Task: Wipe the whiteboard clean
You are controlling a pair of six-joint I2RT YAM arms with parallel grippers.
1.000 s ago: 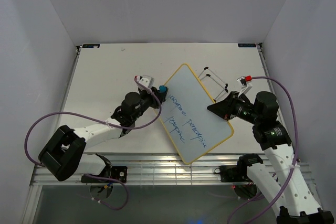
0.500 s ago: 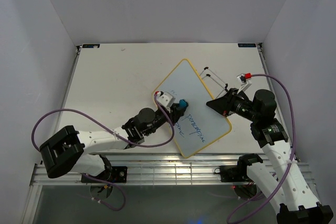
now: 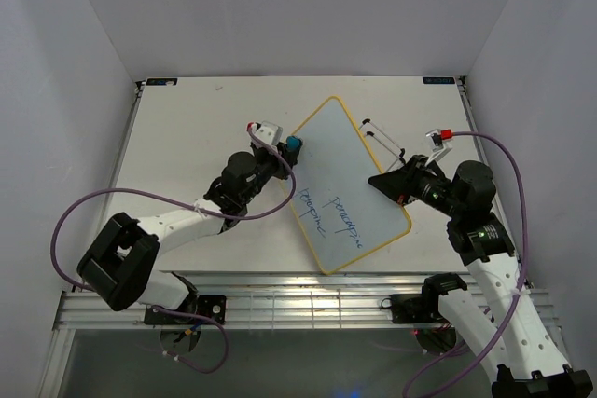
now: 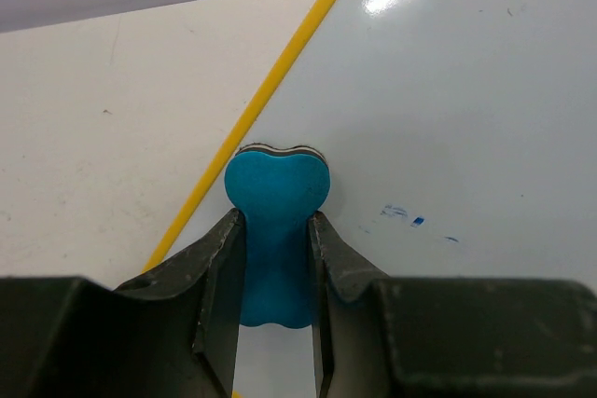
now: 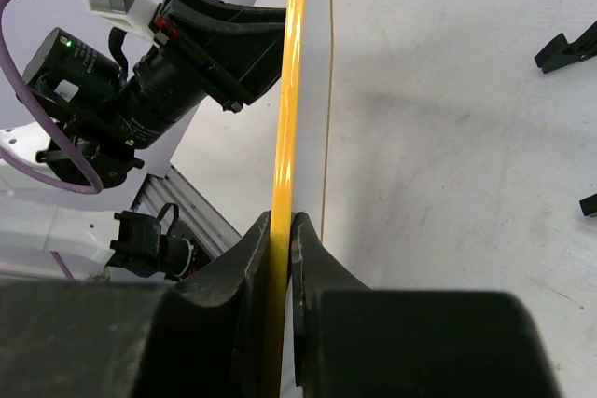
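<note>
The whiteboard [image 3: 350,179] has a glossy white face and a yellow frame, and is held up tilted above the middle of the table. Blue handwritten lines [image 3: 340,214] remain on its lower half; the upper half is wiped. My left gripper [image 3: 292,148] is shut on the small blue eraser [image 4: 275,221], pressed on the board near its upper left edge. Faint blue specks [image 4: 401,214] lie beside the eraser. My right gripper [image 3: 376,185] is shut on the board's yellow frame [image 5: 283,165] at its right edge.
The board's black wire feet [image 3: 382,139] lie detached on the table behind the board, and show at the right in the right wrist view [image 5: 569,48]. The table's near edge has a metal rail [image 3: 308,305]. White walls enclose the table.
My left gripper swept the eraser down to the board's middle, then back up to its upper left edge. The upper left line of writing is gone. The board shifted slightly.
</note>
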